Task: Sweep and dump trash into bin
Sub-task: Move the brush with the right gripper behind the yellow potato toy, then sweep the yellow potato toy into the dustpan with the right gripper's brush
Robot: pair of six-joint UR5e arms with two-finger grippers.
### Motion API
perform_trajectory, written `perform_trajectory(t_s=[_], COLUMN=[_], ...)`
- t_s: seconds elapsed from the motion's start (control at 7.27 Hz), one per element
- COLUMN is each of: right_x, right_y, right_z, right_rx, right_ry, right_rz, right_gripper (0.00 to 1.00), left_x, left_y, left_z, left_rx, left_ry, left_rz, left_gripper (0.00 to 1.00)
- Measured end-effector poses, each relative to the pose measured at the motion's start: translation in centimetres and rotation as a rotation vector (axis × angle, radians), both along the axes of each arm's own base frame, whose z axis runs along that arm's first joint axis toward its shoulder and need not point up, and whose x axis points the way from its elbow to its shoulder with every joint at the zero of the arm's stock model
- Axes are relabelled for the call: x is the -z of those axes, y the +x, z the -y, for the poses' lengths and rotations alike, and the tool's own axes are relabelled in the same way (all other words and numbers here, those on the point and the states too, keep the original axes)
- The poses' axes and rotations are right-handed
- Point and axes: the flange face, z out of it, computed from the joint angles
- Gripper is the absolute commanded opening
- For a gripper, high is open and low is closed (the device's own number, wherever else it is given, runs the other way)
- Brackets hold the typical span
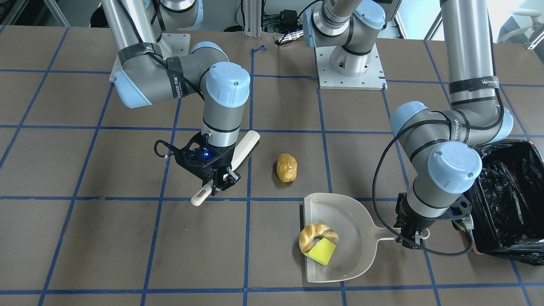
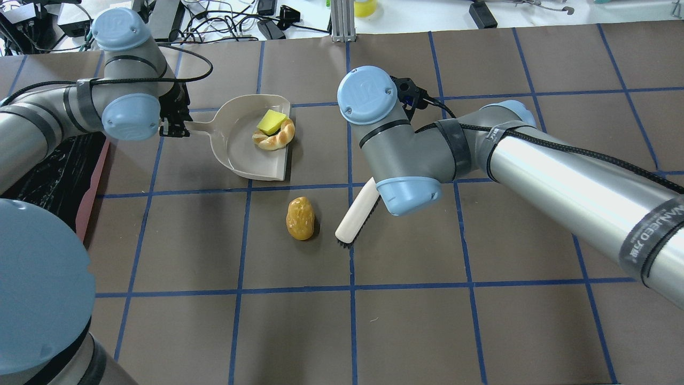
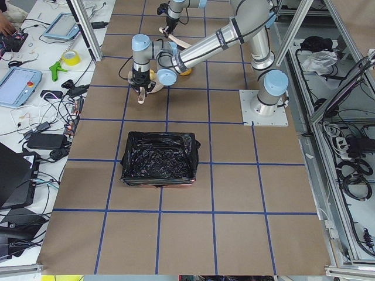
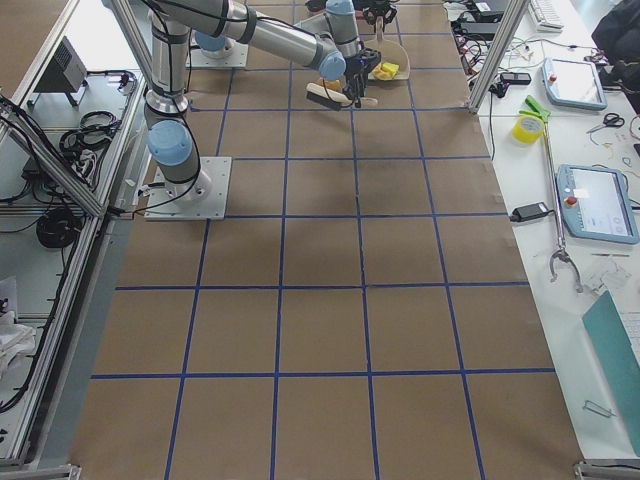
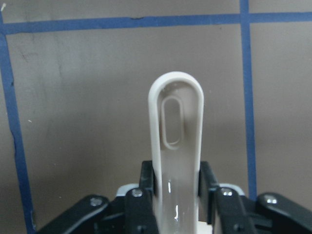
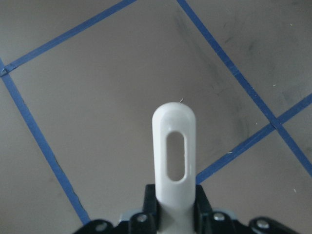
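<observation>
Now, the loose piece: the golden-brown lump (image 1: 287, 167) lies on the bare table (image 1: 106, 238), near the dustpan's open lip but off toward one corner of it, not square in front.
Caught pieces: the croissant (image 1: 316, 236) and the yellow-green sponge (image 1: 321, 251) touch each other inside the dustpan (image 1: 357, 221), and both sit right at the lip, not deep in the scoop.
Brush: the brush (image 1: 244, 148) hangs tilted just beside the lump on the side away from the pan, with its head end nearest the lump.
Right gripper: your right gripper (image 1: 221, 182) is clamped on the brush handle; the wrist view shows the handle running out between narrow jaws.
Left gripper: your left gripper (image 1: 413, 238) is closed on the dustpan's handle, with the pan held up off the table.
Bin: the bin (image 1: 505, 199), lined in black plastic, stands just beyond the left arm, near the pan's handle end.
Stage: I judge two of three items collected, the last sweep pending and the dump not begun.
Risk, sweep: the glossy, rounded lump will likely roll, so a stroke not aimed at the lip could send it past the pan's corner.
Risk, crowding: pushing it in may knock the croissant or sponge back out over the lip.
Risk, lift: if you tip the pan mouth-down on the way to the bin, those lip-side pieces could slide off.
</observation>
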Motion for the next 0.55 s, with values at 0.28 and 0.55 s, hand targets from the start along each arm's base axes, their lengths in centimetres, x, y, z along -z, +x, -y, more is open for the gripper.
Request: perform_trajectory(t_s=[0.28,0.55], right_x=[-0.3,-0.3], right_y=[1.7,3.0], right_z=[-1.3,-2.2], right_rx=[0.001,0.012], right_ry=[-0.010,-0.015], right_rz=[0.012,0.022], right_gripper=[0.04,0.04], left_x=[-0.4,-0.7], left_y=[1.9,2.0], left_z=[-2.1,-5.1], left_rx=[0.006,0.023], left_ry=[0.036,0.075], left_rz=[0.037,0.095], left_gripper=[0.00,0.00])
